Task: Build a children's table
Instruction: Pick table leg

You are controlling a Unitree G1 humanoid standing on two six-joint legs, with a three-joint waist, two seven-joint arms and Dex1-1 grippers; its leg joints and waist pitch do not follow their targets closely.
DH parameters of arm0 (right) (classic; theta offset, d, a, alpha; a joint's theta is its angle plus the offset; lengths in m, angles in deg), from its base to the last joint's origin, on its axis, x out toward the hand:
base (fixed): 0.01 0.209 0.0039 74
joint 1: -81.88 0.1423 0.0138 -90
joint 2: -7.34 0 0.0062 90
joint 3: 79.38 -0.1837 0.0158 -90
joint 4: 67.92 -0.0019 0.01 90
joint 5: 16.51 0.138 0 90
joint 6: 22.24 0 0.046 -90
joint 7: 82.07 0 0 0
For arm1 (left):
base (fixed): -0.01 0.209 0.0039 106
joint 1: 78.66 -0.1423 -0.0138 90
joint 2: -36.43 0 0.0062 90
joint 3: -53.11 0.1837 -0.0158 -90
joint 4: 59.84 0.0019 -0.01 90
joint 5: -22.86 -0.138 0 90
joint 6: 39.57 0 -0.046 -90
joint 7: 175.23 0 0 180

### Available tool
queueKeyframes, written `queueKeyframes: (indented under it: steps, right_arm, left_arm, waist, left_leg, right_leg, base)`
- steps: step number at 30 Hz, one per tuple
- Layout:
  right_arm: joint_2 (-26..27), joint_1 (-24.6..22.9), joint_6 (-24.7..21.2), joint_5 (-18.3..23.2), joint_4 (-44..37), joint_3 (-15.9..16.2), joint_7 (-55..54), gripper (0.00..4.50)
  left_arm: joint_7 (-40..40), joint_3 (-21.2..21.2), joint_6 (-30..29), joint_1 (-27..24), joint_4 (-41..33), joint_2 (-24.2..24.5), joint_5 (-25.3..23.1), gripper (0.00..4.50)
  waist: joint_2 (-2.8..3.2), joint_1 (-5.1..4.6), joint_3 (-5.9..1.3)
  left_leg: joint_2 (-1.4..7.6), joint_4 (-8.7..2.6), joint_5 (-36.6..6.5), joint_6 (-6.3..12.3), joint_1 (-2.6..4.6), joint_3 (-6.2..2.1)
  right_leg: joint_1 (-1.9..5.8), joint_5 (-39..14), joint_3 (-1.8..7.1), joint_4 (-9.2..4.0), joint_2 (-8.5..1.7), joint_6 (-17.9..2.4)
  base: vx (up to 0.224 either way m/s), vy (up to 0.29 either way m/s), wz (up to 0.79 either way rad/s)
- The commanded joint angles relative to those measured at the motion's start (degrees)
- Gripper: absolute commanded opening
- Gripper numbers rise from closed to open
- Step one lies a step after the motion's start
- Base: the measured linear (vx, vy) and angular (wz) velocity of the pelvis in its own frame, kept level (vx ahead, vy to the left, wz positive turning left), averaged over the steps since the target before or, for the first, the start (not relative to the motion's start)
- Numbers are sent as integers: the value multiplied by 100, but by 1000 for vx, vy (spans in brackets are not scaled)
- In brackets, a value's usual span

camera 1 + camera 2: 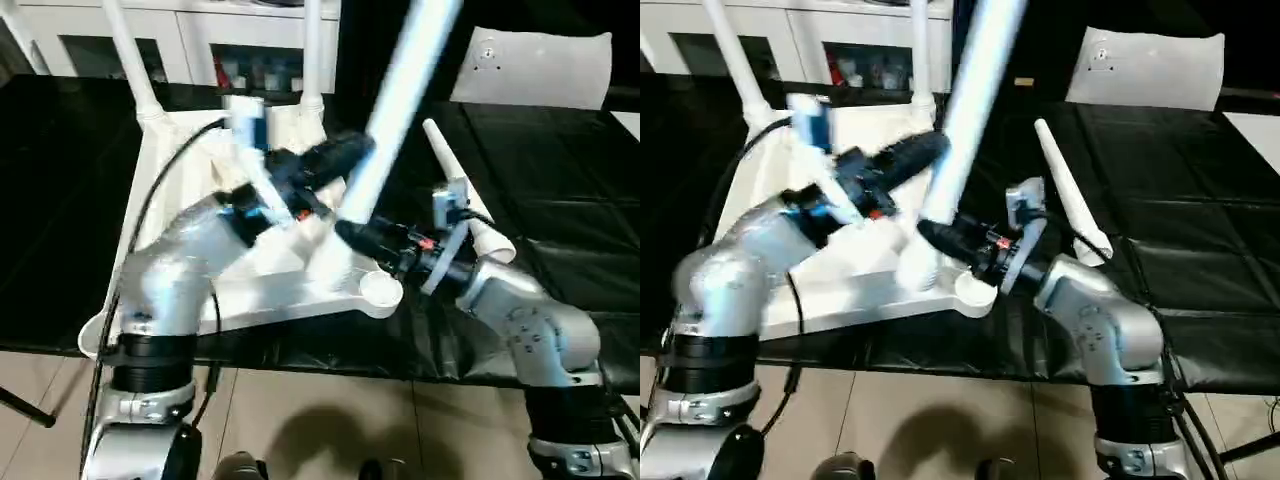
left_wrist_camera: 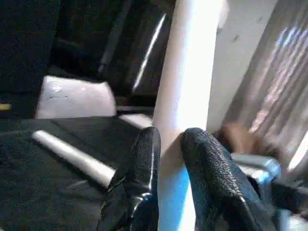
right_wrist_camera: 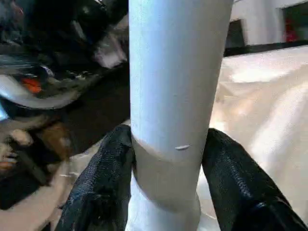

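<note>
Right claw (image 3: 166,192) grips leg (image 3: 175,72) | tabletop (image 1: 300,295) at bench edge

One upturned white tabletop (image 1: 300,290). Four white legs: two standing in its far corners (image 1: 128,55) (image 1: 312,50), one held slanting (image 1: 400,100), one lying loose on the desk (image 1: 455,185). Two flat white panels (image 1: 535,65).

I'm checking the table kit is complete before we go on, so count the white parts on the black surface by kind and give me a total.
Table top: 1
Legs standing in far sockets: 2
Leg held by both grippers: 1
Leg lying loose: 1
Flat white panels: 2
Total: 7
</note>
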Motion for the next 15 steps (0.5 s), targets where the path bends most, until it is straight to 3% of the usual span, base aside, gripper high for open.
queueKeyframes:
  steps: [1,6,15]
  right_arm:
    - [4,57,270,-175,-179,338,-9,183]
    - [-2,44,553,-554,-70,497,-208,183]
    - [-41,25,894,-923,42,723,-228,183]
  left_arm:
    - [-254,257,12,-29,165,36,-381,137]
    - [-265,459,206,-201,1,170,-625,137]
    - [577,515,26,-598,-317,348,-78,137]
  waist:
    - [-19,-12,-509]
    - [-22,-23,-516]
    - [-33,-27,-495]
  left_leg:
    - [14,-437,-1054,-37,40,15]
    - [18,-427,-1042,2,38,19]
    - [34,-445,-1226,12,63,24]
  right_leg:
    - [367,-2492,170,-519,-241,-195]
    - [371,-2295,178,-492,-241,-342]
    - [349,-2419,186,-491,-243,-443]
  base:
    - [0,0,0]
    - [0,0,0]
    - [0,0,0]
